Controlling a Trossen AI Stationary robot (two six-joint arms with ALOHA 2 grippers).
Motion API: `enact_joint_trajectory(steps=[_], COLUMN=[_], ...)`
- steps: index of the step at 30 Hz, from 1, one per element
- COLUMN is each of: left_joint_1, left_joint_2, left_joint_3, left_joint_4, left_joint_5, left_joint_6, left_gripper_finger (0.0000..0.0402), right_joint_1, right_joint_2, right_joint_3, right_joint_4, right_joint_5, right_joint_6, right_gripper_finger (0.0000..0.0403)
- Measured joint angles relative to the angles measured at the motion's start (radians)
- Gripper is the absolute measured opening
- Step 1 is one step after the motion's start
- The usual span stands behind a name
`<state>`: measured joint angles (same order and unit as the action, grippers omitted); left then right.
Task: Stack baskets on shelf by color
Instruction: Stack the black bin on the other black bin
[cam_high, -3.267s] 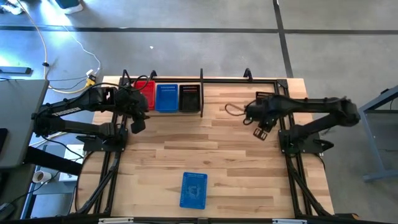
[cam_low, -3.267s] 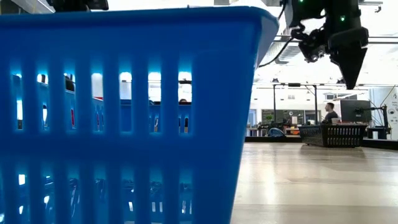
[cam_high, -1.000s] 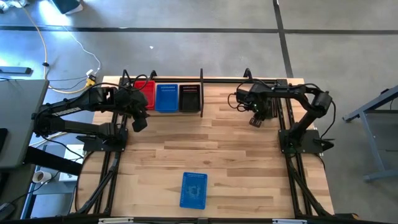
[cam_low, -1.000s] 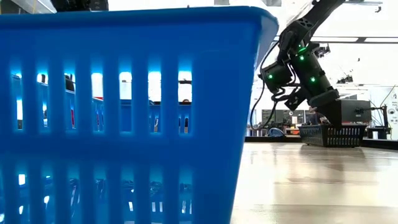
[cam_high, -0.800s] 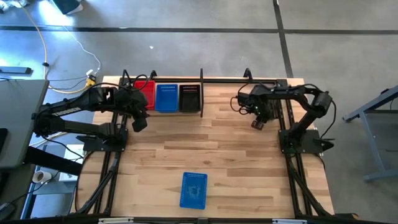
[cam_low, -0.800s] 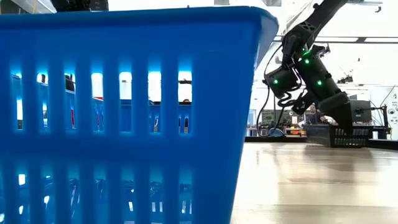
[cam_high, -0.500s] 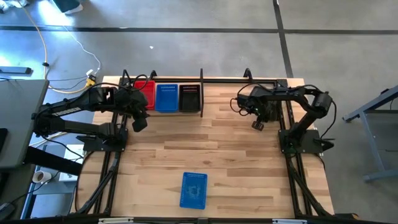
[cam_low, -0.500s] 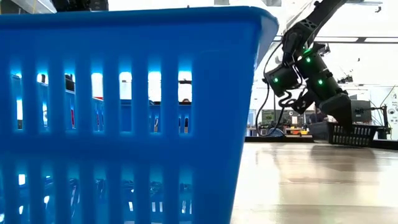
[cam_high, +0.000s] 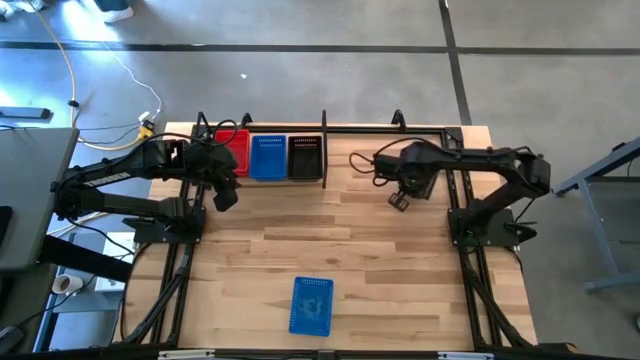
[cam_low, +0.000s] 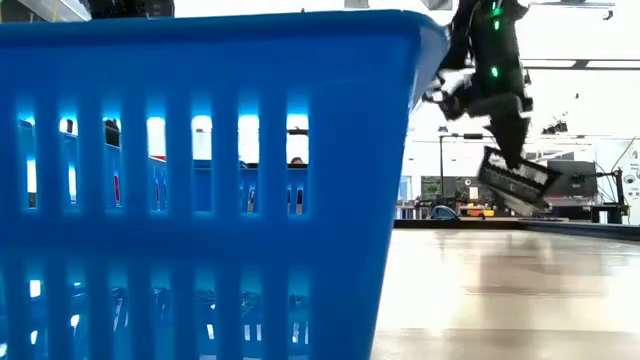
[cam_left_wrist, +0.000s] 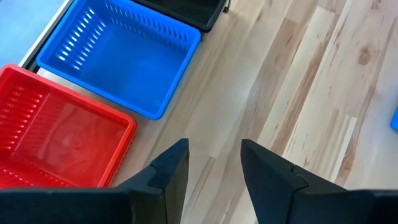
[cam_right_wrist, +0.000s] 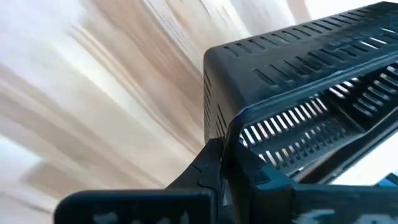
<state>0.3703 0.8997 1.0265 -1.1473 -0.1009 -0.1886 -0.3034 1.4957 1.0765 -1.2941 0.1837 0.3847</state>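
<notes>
High view: table (cam_high: 380, 260), with shelf (cam_high: 330, 130) along its far edge holding red (cam_high: 235, 150), blue (cam_high: 267, 156) and black (cam_high: 305, 156) baskets; another blue basket (cam_high: 311, 305) lies near the front edge. Right gripper (cam_low: 512, 165) is clenched on a tilted black basket (cam_low: 517, 182) lifted above the table's far right part. Left gripper (cam_left_wrist: 211, 165), fingers apart, hovers beside the shelf's red basket

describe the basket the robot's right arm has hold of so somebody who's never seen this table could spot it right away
Start at the wooden tabletop and look to its far right part, where the right gripper hangs above the boards. Pinched by one wall in its shut fingers is a black basket, tilted and clear of the table. The other baskets all sit flat: three on the shelf, a blue one near the front edge.
</notes>
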Motion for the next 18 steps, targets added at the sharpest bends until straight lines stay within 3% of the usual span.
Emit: enact_joint_trajectory(steps=[10,18], left_joint_1=[0.000,0.000], left_joint_2=[0.000,0.000], left_joint_3=[0.000,0.000], left_joint_4=[0.000,0.000], left_joint_5=[0.000,0.003], left_joint_6=[-0.082,-0.118], left_gripper_finger=[0.0138,0.0138], right_joint_1=[0.196,0.321], right_joint_2=[-0.019,-0.019], right_joint_3=[0.248,0.460], right_joint_4=[0.020,0.033], right_joint_5=[0.028,0.175], right_joint_6=[0.200,0.293], right_gripper_finger=[0.0000,0.0000])
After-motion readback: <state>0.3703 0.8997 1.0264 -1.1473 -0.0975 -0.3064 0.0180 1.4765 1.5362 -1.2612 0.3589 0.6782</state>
